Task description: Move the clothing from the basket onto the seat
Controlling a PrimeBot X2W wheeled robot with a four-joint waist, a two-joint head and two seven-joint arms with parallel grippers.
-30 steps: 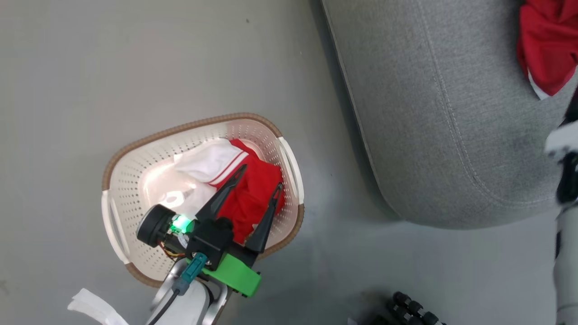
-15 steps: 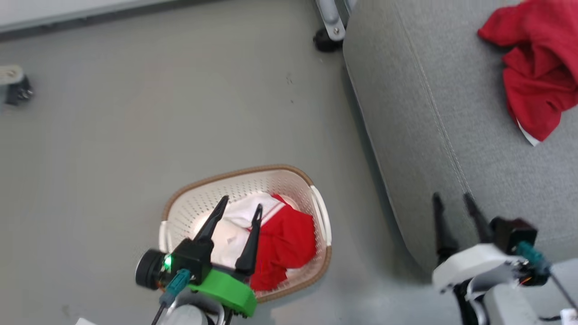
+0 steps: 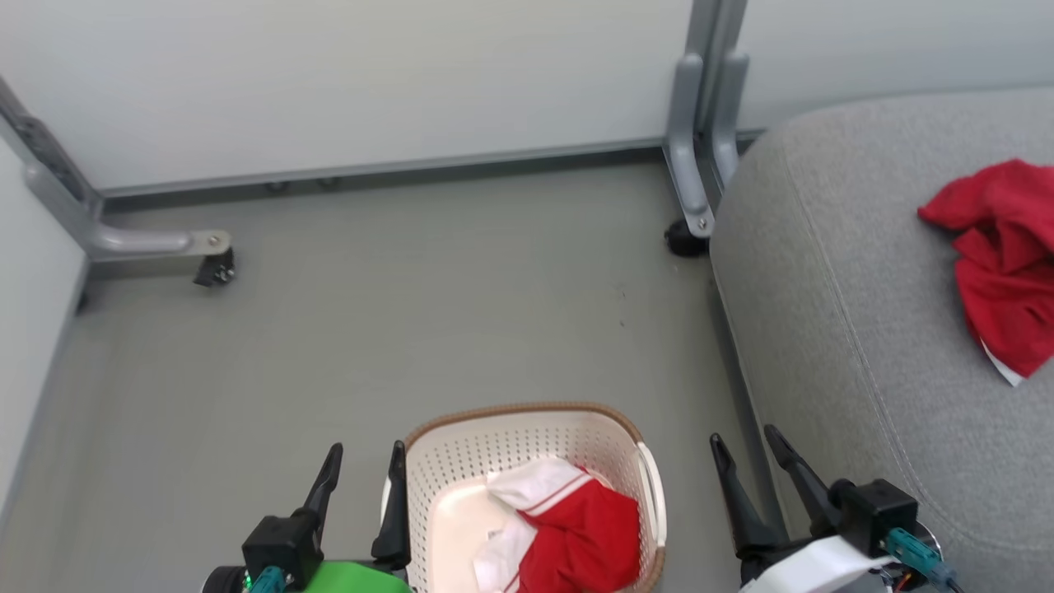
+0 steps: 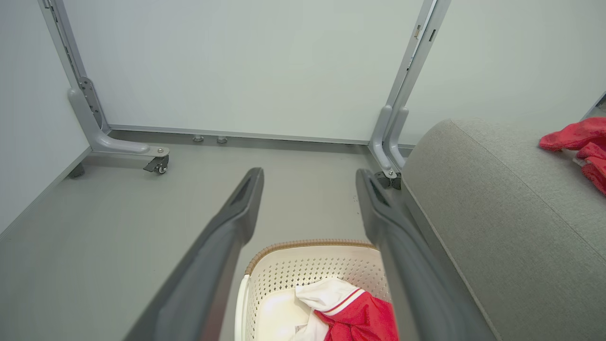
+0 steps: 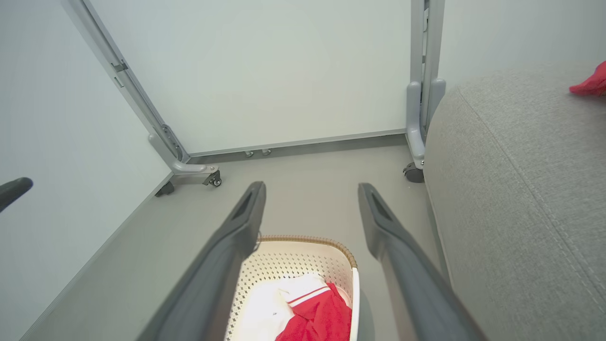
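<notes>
Left pincer (image 3: 366,453) spread wide, empty, just left of basket (image 3: 527,409). Garment (image 3: 586,535) lies crumpled in the basket toward its right wall, white striped part uppermost, red bulk beneath; no clear long axis. Right pincer (image 3: 743,436) spread wide, empty, just right of basket, probably nearer. Seat (image 3: 823,329) carries second garment (image 3: 1000,263).

The grey floor (image 3: 395,329) occupies the centre. White wall panels (image 3: 370,74) stand at 12 o'clock. A grey metal post (image 3: 700,115) on a black caster (image 3: 682,241) stands at 1 o'clock. A footed bracket (image 3: 148,243) lies at 10 o'clock.
</notes>
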